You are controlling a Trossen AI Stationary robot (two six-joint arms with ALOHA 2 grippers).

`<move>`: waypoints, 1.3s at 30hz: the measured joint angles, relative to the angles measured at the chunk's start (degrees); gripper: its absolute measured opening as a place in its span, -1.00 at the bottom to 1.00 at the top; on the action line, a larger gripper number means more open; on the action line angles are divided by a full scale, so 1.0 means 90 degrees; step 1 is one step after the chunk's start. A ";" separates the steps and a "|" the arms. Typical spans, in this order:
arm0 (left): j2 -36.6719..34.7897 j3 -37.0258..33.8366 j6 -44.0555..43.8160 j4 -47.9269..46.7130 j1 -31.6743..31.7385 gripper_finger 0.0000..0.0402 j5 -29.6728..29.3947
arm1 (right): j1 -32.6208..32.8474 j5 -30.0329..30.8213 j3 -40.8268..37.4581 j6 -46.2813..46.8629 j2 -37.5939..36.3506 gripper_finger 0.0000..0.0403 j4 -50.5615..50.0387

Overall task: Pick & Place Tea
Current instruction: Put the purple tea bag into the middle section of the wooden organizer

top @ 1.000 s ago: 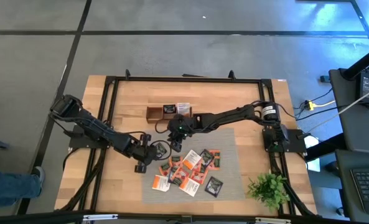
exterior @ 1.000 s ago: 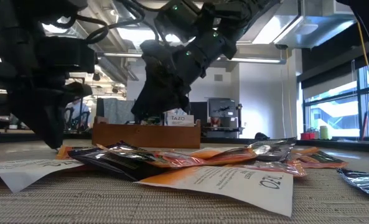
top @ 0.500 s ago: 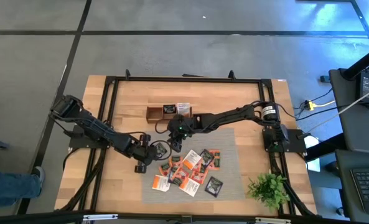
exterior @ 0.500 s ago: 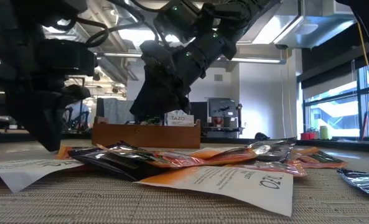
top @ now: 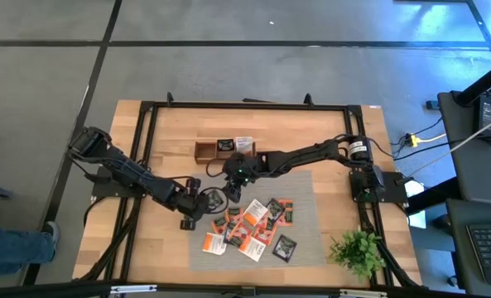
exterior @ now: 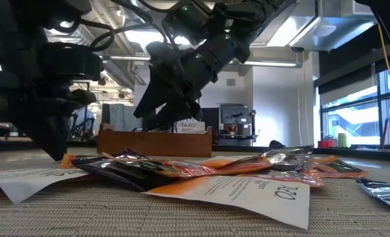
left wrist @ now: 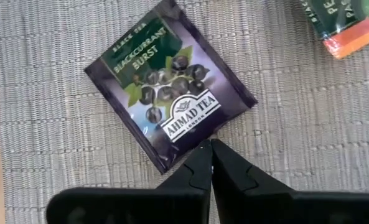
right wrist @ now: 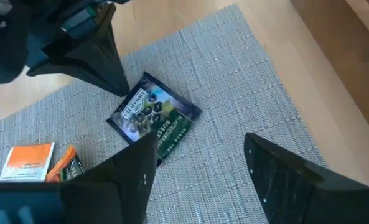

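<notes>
Your left gripper (left wrist: pixel 208 148) has its jaws closed, tips at the edge of a dark blackcurrant sachet (left wrist: pixel 170 84) lying centre frame on the mat (left wrist: pixel 308 112). Your right gripper (right wrist: pixel 200 165) hovers above it, jaws open.

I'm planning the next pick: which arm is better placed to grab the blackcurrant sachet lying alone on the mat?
Probably the right. The left gripper, fingers shut, sits right at the edge of the blackcurrant sachet. The right gripper hangs higher, farther from it, but is open.
</notes>
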 joint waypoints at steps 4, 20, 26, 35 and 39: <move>0.0011 0.0000 0.0006 0.0013 0.0052 -0.99 0.0103 | 0.0086 -0.0197 0.0002 0.0263 0.0044 0.20 0.0020; -0.0019 0.0000 -0.0029 0.0068 0.0059 -0.99 -0.0002 | 0.0170 -0.0734 0.0029 0.1262 0.0898 0.20 0.0667; 0.0174 0.0017 -0.0144 0.0117 0.0057 -0.99 -0.0004 | 0.0168 -0.0872 0.0040 0.1255 0.0910 0.20 0.0758; 0.0271 0.0009 -0.0168 0.0330 0.0054 -0.99 -0.0089 | 0.0187 -0.1034 0.0189 0.1598 0.0945 0.15 0.0707; 0.0281 0.0010 -0.0171 0.0425 0.0057 -0.99 -0.0106 | 0.0192 -0.1058 0.0189 0.1588 0.0947 0.06 0.0702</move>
